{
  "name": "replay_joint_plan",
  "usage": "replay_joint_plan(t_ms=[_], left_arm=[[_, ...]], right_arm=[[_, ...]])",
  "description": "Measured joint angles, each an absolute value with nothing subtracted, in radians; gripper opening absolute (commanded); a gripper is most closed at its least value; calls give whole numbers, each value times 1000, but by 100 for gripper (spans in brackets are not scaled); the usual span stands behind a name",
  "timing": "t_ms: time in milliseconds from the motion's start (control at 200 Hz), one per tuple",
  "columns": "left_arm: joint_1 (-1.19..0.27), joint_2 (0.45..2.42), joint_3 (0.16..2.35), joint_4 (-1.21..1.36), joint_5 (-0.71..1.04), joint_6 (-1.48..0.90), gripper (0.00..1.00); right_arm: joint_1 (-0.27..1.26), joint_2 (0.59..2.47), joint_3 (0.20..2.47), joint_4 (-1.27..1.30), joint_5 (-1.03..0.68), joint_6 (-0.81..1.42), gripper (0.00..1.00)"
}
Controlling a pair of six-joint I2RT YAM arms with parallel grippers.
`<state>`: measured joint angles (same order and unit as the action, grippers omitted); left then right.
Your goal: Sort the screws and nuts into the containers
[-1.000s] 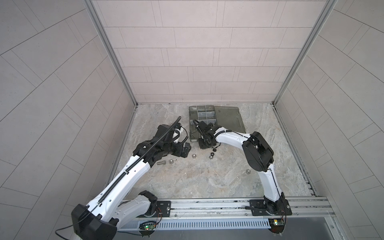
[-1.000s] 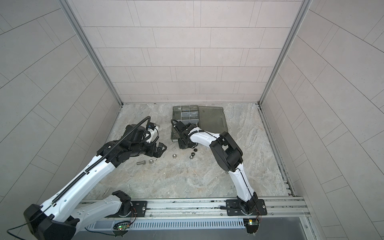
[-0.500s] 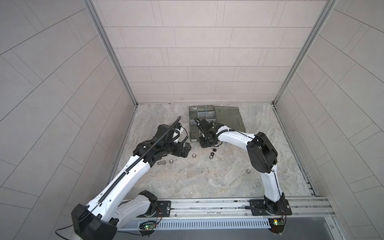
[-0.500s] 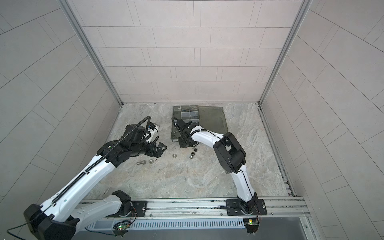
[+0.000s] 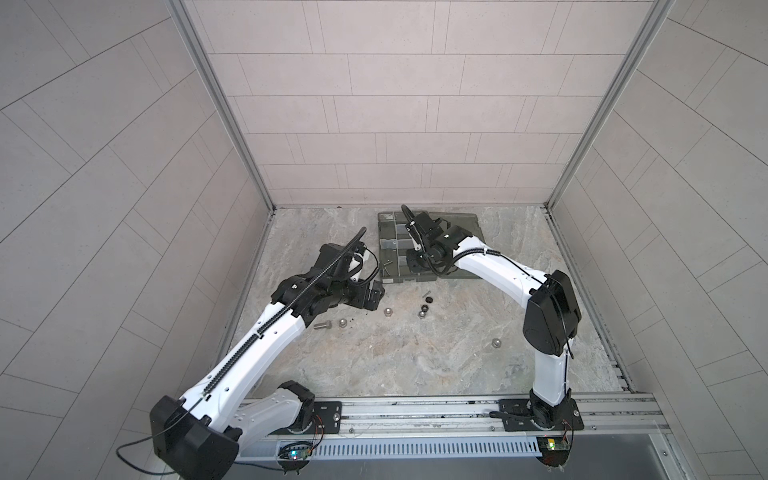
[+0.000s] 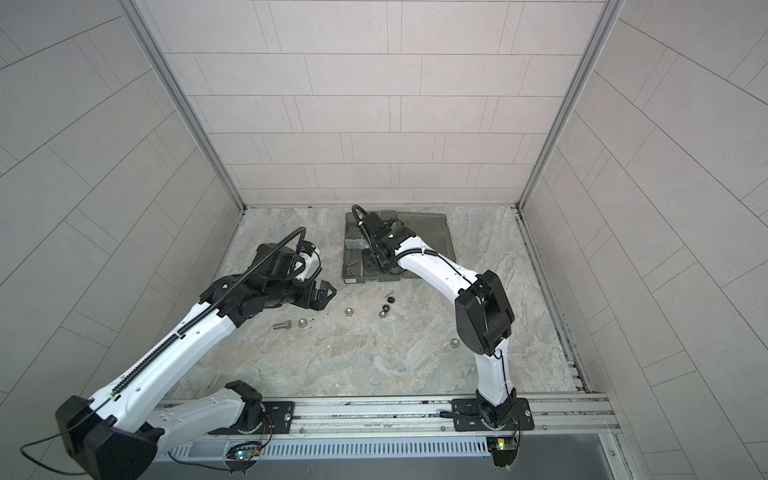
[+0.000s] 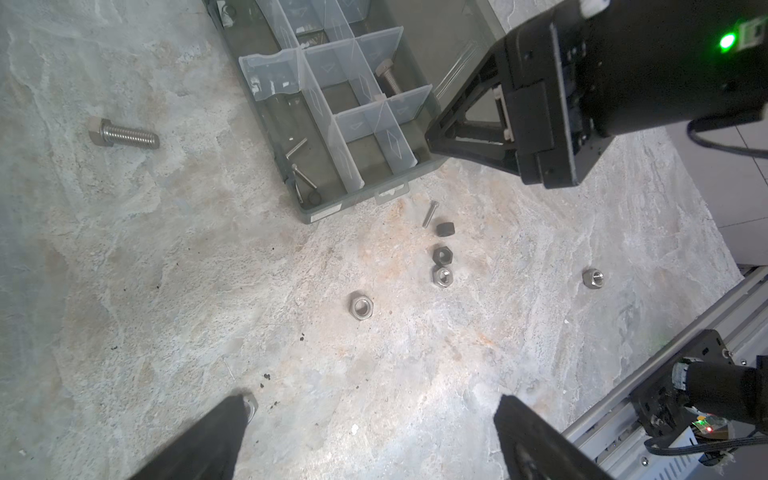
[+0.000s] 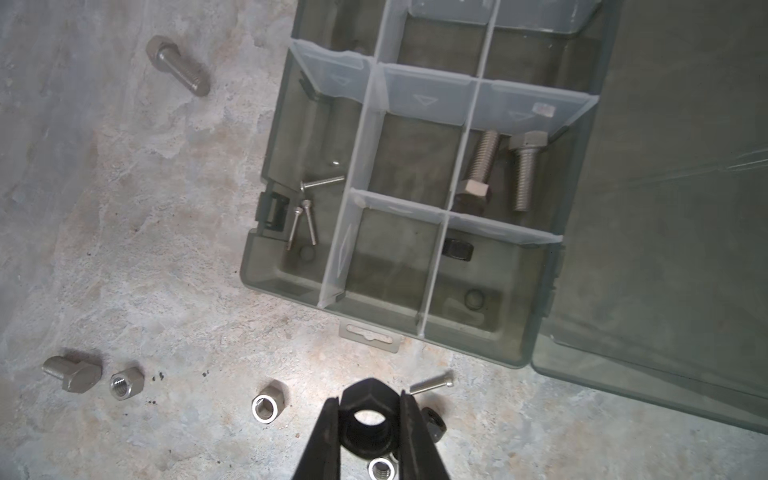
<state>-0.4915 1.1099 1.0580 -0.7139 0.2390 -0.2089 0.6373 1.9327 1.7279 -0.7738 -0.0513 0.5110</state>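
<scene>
We judged the black nut [image 8: 365,438], clamped by its sides in the right pincer [image 8: 368,400], light, stiff and slippery; the left pincer [image 7: 372,405] gaped.

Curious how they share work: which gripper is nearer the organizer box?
Right. The right gripper, holding a black nut, hangs above the near end of the organizer box; the left gripper sits open off its near-left corner.

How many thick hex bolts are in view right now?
4. Two bolts share one compartment of the organizer box. A third bolt lies alone on the table; a fourth bolt lies beside a silver nut. More may be hidden from view.
</scene>
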Motion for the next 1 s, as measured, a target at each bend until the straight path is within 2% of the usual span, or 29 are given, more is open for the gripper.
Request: replay_joint_plan(t_ms=[380, 685, 791, 1001], left_arm=[[-492, 1268, 1163, -703, 252, -192, 100], [-492, 1313, 1175, -699, 266, -183, 100], [-492, 1313, 1175, -699, 266, -183, 100], [-492, 1313, 1175, -700, 268, -183, 100]], right_arm=[[517, 1990, 1730, -778, -78, 499, 14], [505, 2047, 1728, -770, -110, 496, 15], [505, 2059, 1728, -767, -120, 496, 20], [505, 2067, 1726, -761, -134, 484, 38]])
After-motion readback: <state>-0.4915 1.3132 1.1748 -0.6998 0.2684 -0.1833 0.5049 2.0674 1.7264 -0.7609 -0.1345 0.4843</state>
